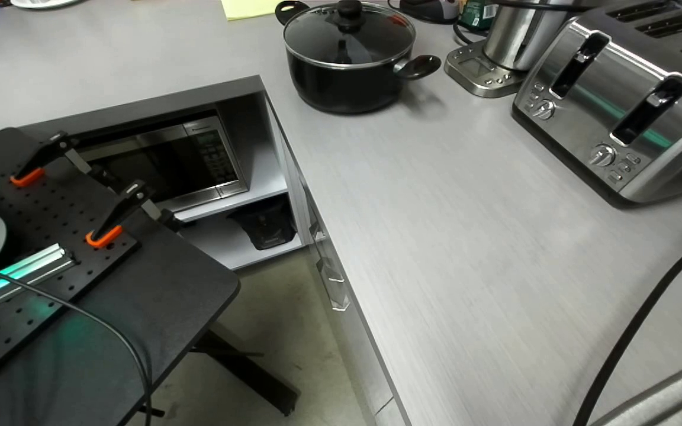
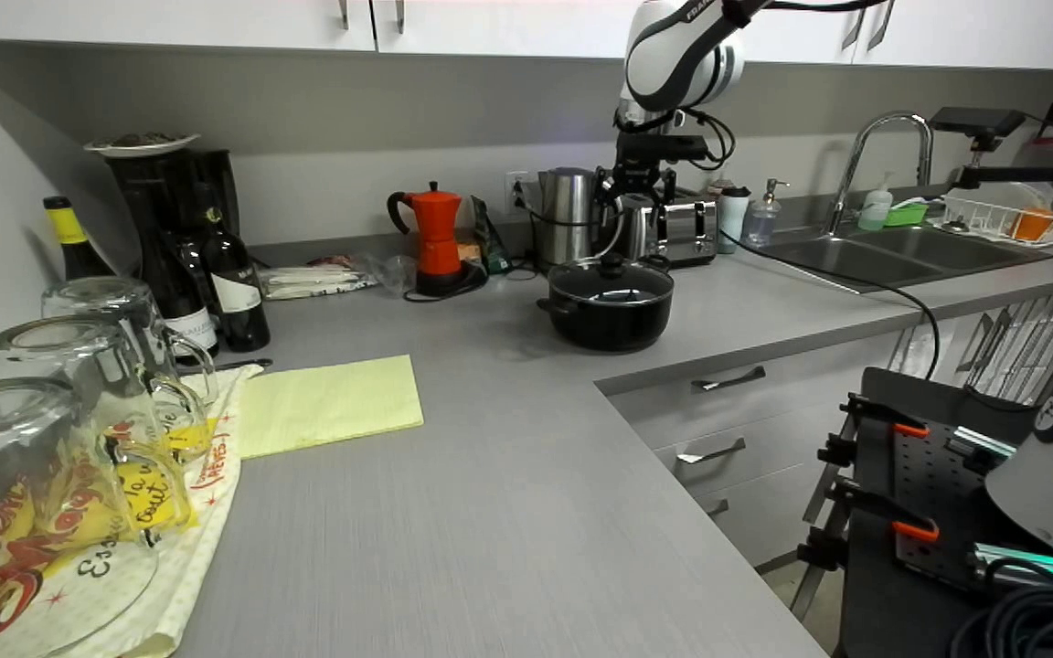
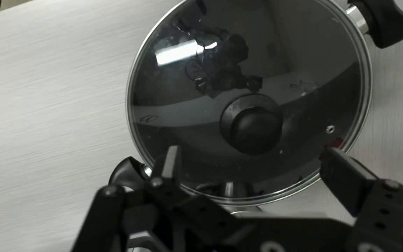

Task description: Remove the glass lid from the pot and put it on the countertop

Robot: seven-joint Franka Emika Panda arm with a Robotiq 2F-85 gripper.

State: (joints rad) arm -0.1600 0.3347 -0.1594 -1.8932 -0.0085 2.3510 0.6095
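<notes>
The black pot (image 1: 347,89) stands on the light-grey countertop (image 1: 465,236), and both also show in an exterior view (image 2: 613,324). The round glass lid (image 1: 311,38) sits on the pot, its black knob (image 1: 350,15) upright in the centre. In the wrist view the lid (image 3: 187,115) fills the middle, with the knob (image 3: 255,131) just ahead of the fingertips and between their lines. My gripper (image 3: 252,154) is open and empty, fingers wide apart. In an exterior view the gripper (image 2: 638,194) hangs pointing down, higher than the lid. It is out of view in the remaining exterior view.
A silver toaster (image 1: 625,106) and a steel kettle (image 1: 512,41) stand near the pot. An orange moka pot (image 2: 435,233), yellow cloth (image 2: 330,402) and glass mugs (image 2: 79,384) are on the countertop. A dark table (image 1: 187,284) with clamps stands apart. A black cable (image 1: 643,331) crosses the countertop.
</notes>
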